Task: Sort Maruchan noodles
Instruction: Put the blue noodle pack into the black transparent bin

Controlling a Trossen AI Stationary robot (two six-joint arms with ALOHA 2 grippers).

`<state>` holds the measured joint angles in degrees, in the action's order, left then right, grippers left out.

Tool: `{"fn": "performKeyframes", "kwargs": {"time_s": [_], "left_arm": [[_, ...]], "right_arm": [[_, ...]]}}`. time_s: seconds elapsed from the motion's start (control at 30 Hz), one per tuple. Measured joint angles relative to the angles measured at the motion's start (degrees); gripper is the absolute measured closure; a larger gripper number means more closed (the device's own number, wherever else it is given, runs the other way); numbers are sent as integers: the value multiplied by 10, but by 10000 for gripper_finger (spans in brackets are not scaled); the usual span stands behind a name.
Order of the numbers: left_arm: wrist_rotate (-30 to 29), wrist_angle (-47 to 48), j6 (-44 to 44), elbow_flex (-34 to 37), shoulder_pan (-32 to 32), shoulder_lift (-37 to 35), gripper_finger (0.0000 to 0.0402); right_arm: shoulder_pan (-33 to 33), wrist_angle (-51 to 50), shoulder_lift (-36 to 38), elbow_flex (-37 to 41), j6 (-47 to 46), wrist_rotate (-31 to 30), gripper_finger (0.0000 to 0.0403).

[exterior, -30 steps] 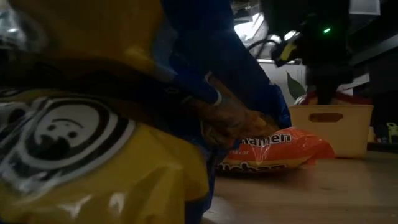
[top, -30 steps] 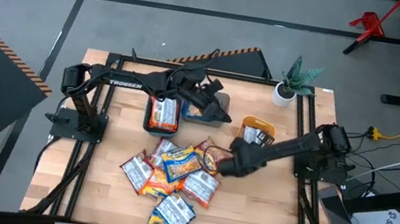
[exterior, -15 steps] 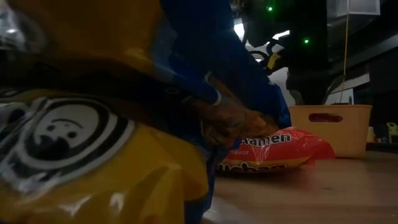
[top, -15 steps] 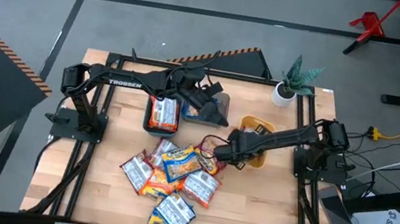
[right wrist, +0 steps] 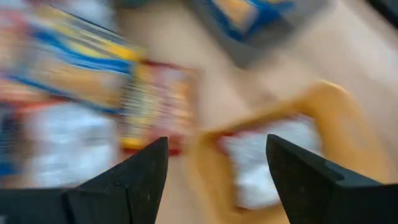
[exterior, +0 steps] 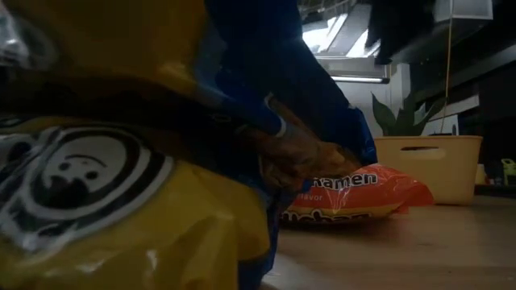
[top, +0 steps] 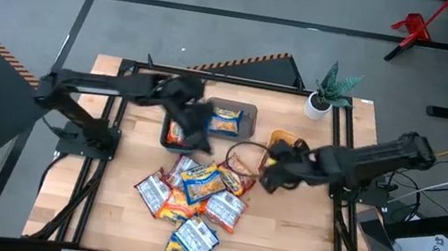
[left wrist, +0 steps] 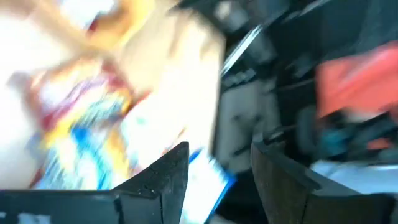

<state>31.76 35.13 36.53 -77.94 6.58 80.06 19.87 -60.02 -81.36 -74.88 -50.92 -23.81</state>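
My right gripper (top: 275, 171) hangs open and empty between the orange tray (top: 291, 142) and the heap of Maruchan noodles (top: 196, 194) mid-table. My left gripper (top: 193, 125) is open too, holding nothing, above the teal tray (top: 170, 139); a yellow-and-blue packet (top: 225, 122) lies in the grey tray (top: 248, 111).

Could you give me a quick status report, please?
Left gripper open over teal tray. Right gripper open, empty, beside orange tray. Noodle pile unsorted.
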Motion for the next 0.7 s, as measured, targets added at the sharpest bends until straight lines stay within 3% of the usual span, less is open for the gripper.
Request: {"fn": "performKeyframes", "kwargs": {"time_s": [0.13, 0.27, 0.47, 0.7], "left_arm": [[-153, 79, -8, 6, -121, -54, 234], [-266, 41, 33, 43, -242, -75, 234], [-328, -179, 99, 153, -357, -71, 234], [-416, -376, 163, 279, -414, -21, 234]], "right_arm": [[82, 109, 0, 0, 71, 2, 148], [144, 211, -50, 0, 177, -3, 148], [188, 332, -150, 1, 310, 10, 148], [224, 455, -232, 1, 468, -6, 148]]}}
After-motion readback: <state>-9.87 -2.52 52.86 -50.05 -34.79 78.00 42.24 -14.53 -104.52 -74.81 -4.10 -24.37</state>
